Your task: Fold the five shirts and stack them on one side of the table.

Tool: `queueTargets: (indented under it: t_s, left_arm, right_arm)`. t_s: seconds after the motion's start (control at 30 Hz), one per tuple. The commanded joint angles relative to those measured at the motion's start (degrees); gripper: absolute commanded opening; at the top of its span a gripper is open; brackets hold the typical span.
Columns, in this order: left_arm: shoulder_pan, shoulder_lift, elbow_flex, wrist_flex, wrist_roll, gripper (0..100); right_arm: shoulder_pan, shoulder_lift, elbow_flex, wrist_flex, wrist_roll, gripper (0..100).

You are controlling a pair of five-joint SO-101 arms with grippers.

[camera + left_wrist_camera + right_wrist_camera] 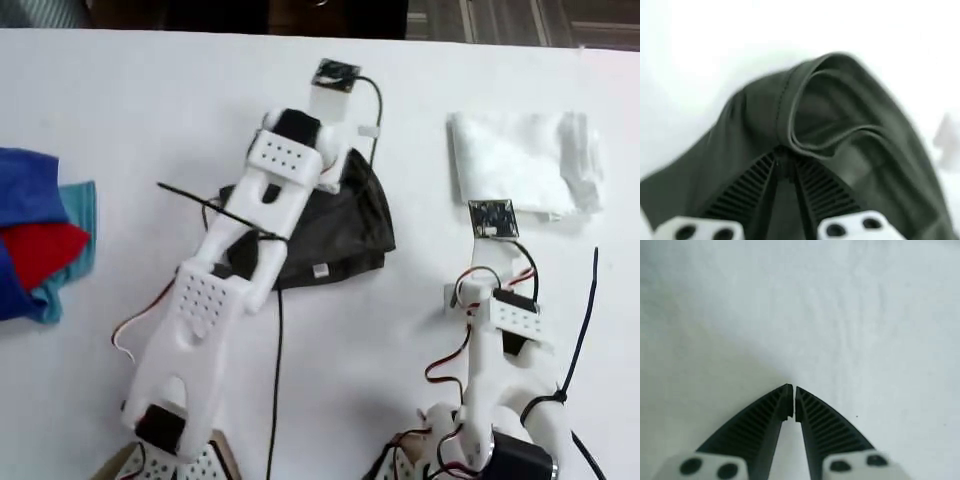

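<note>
While the black shirt [340,235] lies bunched in a loose heap near the middle of the table [150,110], the left gripper [785,162] is clamped on it. The two ribbed jaws are pressed together with a pinch of dark cloth between their tips. Just beyond the tips, a stitched hem [790,107] curls over in a rounded fold, and the rest of the fabric spreads away on both sides of the jaws. A small pale label [320,270] shows at the heap's near edge. The left arm [230,290] stretches from the near edge of the table over the left part of the heap, with its wrist above the heap's far side.

Far right on the table lies the white shirt [520,160], folded into a rough rectangle, well apart from the black one. At the left edge sits a pile of three. The blue shirt [25,185] is at the far side, the red shirt [40,250] lies on top towards the near side, and the teal shirt [80,215] sticks out to the right beneath them.

The right arm [500,350] stands at the near right, its wrist just on the near side of the white shirt. The right gripper [792,395] has its jaws brought together, tips almost touching, with nothing between them, above bare white table.
</note>
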Motion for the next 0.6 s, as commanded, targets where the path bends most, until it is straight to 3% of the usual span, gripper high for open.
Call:
queueTargets:
  t_s: [0.0,0.13,0.3,0.57]
  left_arm:
    - [0.5,1.8,0.2,-8.8,-0.7,3]
    - [0.1,4.1,-1.0,-15.0,-0.4,3]
    - [0.9,4.3,-8.1,-14.9,-0.4,3]
    - [4.7,8.4,-7.2,-15.2,-0.7,3]
  right_arm:
    - [0.2,-0.8,-0.3,-0.9,-0.5,1.8]
    - [0.2,-0.8,-0.3,-0.9,-0.5,1.8]
    - [0.2,-0.8,-0.3,-0.9,-0.6,1.8]
    - [0.2,-0.8,-0.3,-0.9,-0.6,1.8]
